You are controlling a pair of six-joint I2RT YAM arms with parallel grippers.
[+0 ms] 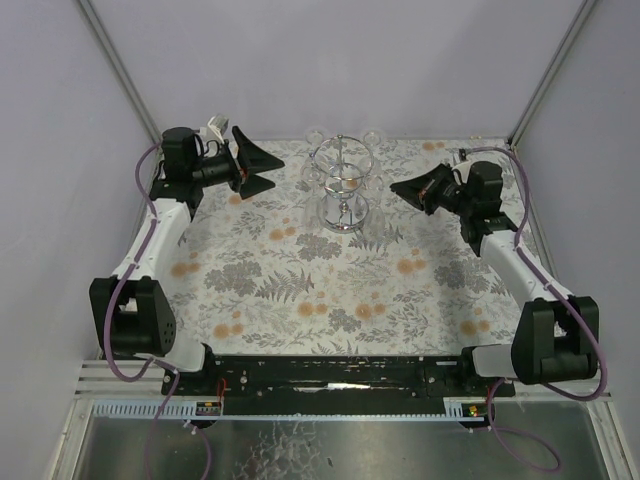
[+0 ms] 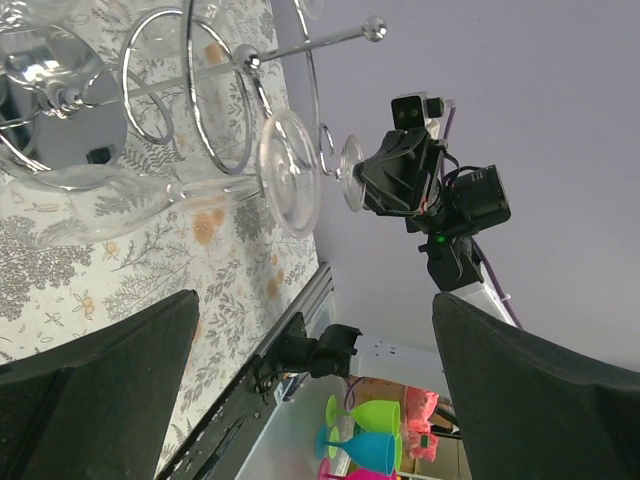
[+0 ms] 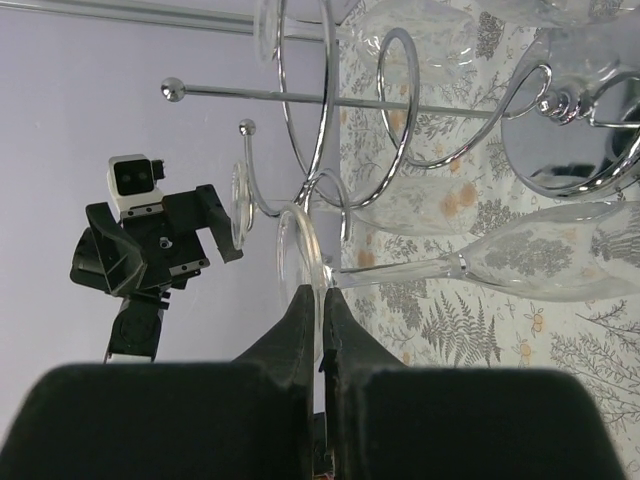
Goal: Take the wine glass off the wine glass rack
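Note:
The chrome wine glass rack (image 1: 343, 186) stands at the back middle of the table with several clear wine glasses hanging on its rings. My right gripper (image 1: 397, 186) is at the rack's right side. In the right wrist view the right gripper (image 3: 320, 292) is shut, and the rim of one wine glass's foot (image 3: 298, 250) runs into the thin slit between its fingers. That glass's stem and bowl (image 3: 560, 252) still hang at the rack (image 3: 400, 100). My left gripper (image 1: 272, 170) is open and empty, left of the rack, apart from it. It faces the rack (image 2: 215, 100) and a wine glass (image 2: 285, 175) in its own view (image 2: 315, 300).
A floral cloth (image 1: 300, 280) covers the table. Grey walls and metal frame posts close the back and sides. Coloured plastic goblets (image 2: 375, 420) stand beyond the table's edge in the left wrist view. The arms' bases sit at the near edge.

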